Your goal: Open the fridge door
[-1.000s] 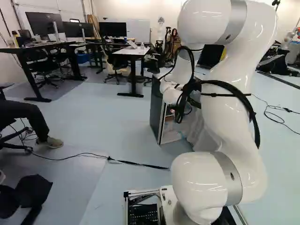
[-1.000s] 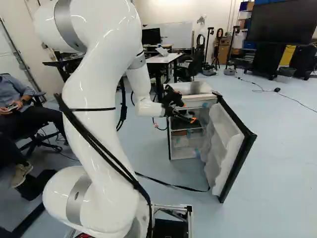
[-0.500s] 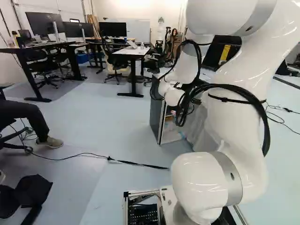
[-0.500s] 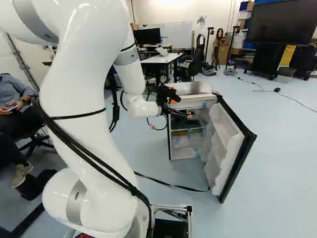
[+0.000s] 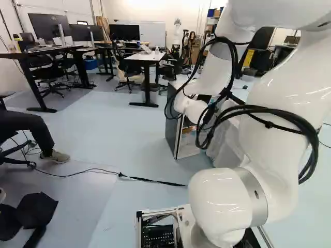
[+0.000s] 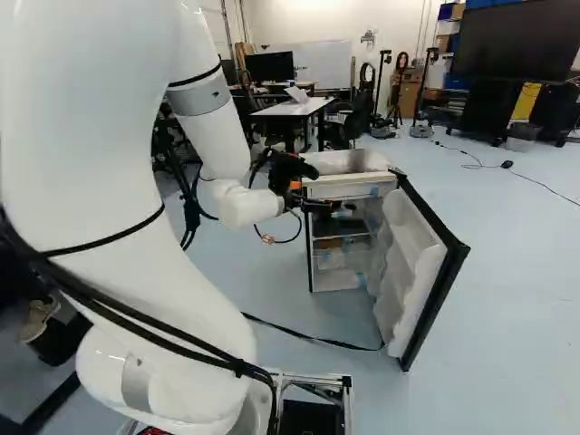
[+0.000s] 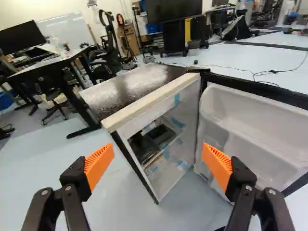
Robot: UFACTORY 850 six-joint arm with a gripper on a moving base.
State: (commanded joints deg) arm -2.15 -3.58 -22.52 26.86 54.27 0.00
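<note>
Leaning in from the left of the right base view, a white robot arm (image 6: pixel 136 254) holds its black gripper (image 6: pixel 328 206) near the centre of the frame, beside the upper front of a small fridge (image 6: pixel 349 187). The fridge stands on the pale blue floor (image 6: pixel 507 299) right of centre, its door (image 6: pixel 415 272) wide open, swung out toward the lower right with the white moulded inner side showing. In the left base view the same fridge sits just right of the middle, partly hidden behind the arm

In the wrist view, the two fingers are spread well apart, orange pads (image 7: pixel 99 166) facing each other with a gap between them; the cabinet's open front lies ahead, its shelves (image 7: pixel 156 159) in sight, and the door extends beyond one finger. A black strap (image 6: pixel 313 337) runs along the floor through the lower centre of the right base view, while a white-topped table (image 6: pixel 294 108) stands at upper centre and a large dark screen (image 6: pixel 515 43) fills the upper right
</note>
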